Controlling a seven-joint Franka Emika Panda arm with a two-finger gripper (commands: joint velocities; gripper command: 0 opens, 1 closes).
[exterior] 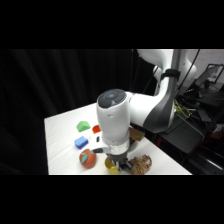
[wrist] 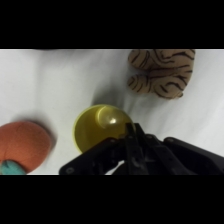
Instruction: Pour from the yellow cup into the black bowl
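1. 2 views are showing us the gripper [wrist: 127, 145] sitting low over the yellow cup [wrist: 100, 126] on the white table [wrist: 60, 80]; it is clamped on the cup's rim.
2. We are seeing the yellow cup [exterior: 111, 163] at the table's near edge, under the arm.
3. We are finding an orange-red toy with a teal patch [wrist: 22, 147] near the cup on 1 side and a striped tan plush [wrist: 161, 71] beyond it.
4. We are noting green [exterior: 83, 126] and blue [exterior: 81, 142] items farther back.

Arm [exterior: 117, 117] low over yellow cup [exterior: 111, 164], w/ striped toy [exterior: 141, 164] beside.
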